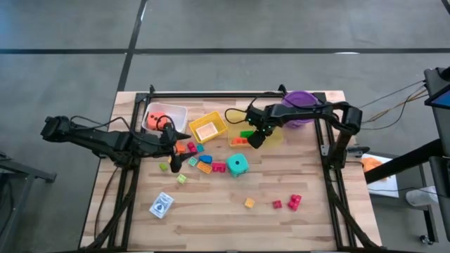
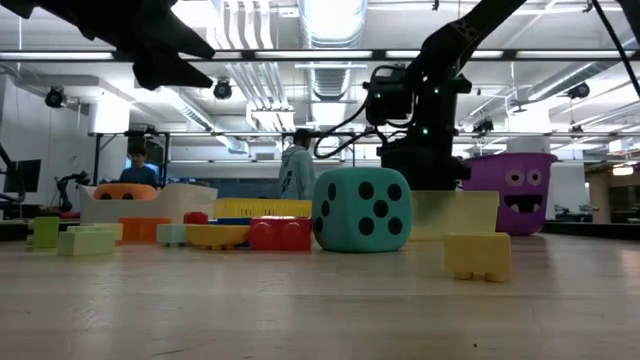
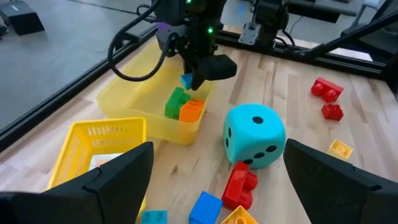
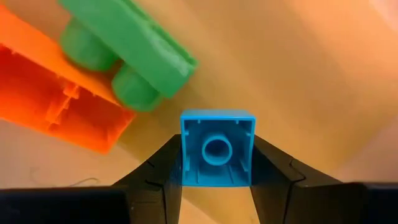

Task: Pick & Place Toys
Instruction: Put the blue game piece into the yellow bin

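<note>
green brick point(image 3: 176, 102), orange brick point(image 3: 191, 111) in yellow bin point(image 3: 134, 102)

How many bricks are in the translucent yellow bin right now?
2 lying in the bin: a green brick and an orange brick, touching. A blue brick hangs above them in the right pincer; others may be hidden.

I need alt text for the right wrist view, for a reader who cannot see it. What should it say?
The right end effector holds a small blue brick between its two dark fingers, hollow underside facing the camera. Just beyond it, a green brick lies over an orange brick on a yellow surface.
</note>
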